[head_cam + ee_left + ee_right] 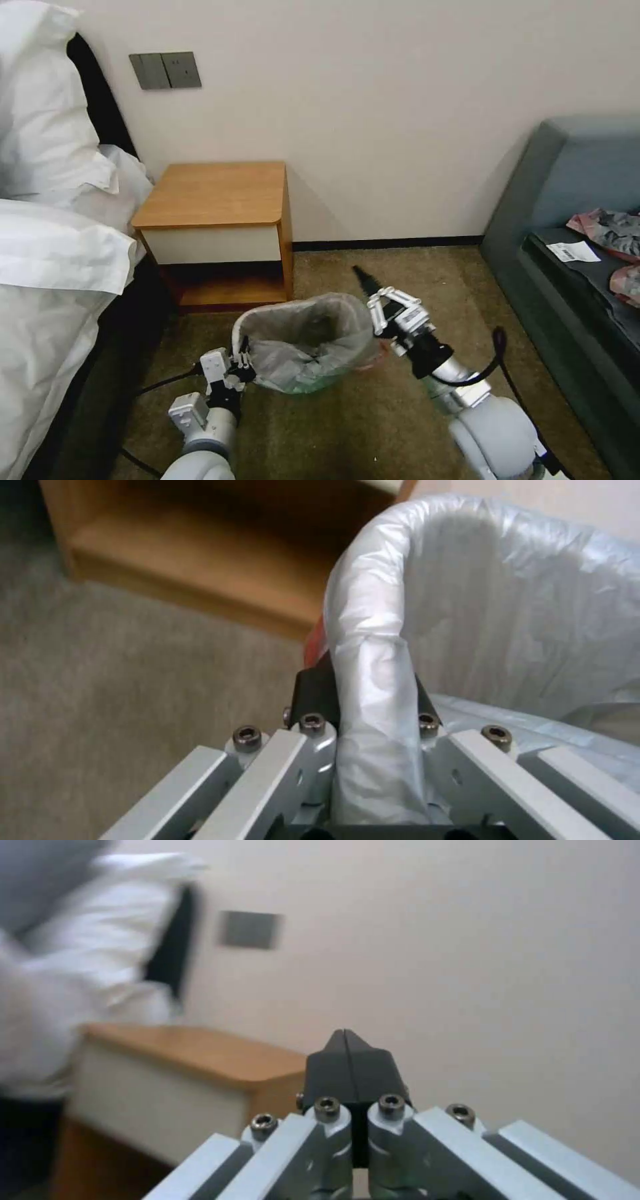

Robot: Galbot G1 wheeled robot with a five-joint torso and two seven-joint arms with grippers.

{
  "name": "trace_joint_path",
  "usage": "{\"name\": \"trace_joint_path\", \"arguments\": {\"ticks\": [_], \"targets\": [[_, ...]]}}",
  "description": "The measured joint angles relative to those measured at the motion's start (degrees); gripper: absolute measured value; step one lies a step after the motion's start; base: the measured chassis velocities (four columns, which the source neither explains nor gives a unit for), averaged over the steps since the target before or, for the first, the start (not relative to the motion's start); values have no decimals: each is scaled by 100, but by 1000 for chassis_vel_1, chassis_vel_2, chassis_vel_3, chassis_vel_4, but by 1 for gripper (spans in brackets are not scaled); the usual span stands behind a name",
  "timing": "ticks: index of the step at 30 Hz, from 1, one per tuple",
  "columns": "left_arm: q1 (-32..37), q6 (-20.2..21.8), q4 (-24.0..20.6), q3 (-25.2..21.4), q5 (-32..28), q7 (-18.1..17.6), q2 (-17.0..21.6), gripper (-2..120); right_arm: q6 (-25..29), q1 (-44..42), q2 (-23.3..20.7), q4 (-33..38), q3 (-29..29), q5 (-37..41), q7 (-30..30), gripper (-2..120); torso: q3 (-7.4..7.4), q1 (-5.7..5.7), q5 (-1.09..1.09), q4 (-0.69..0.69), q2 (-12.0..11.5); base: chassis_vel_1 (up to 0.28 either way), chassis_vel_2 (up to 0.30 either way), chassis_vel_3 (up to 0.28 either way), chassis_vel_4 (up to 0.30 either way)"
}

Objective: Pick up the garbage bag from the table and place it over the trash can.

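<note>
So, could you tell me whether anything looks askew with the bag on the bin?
Yes: the garbage bag sags crumpled into the trash can, unevenly draped, with the left claw pinching its rim.

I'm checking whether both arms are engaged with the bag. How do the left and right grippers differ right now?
The left gripper is clamped on the garbage bag at the edge of the trash can; the right gripper is shut on nothing. The left one sits low at the bag's rim on the robot's left; the right one is raised beside the bag, pointing towards the wall above the table. Both have grey linkage fingers with black pads.
</note>
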Motion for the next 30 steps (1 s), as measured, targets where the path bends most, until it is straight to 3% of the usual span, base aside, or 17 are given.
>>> {"name": "trace_joint_path", "arguments": {"ticks": [4,10,22,30], "targets": [[-61,219,94,-46,80,99,7,7,-97,-169,407,-150,104,354,571,0,0,0,0,0,0,0,0,0,0],[-126,344,191,-58,72,132,12,7,-60,-257,633,-378,147,342,742,0,0,0,0,0,0,0,0,0,0],[-244,274,504,-68,23,175,-47,7,-49,-79,1043,-870,-44,266,809,45,0,0,0,0,0,0,0,0,0],[-285,247,593,-68,55,216,-53,7,-7,-70,1062,-918,-11,272,830,74,0,0,0,0,0,0,0,0,0]]}}
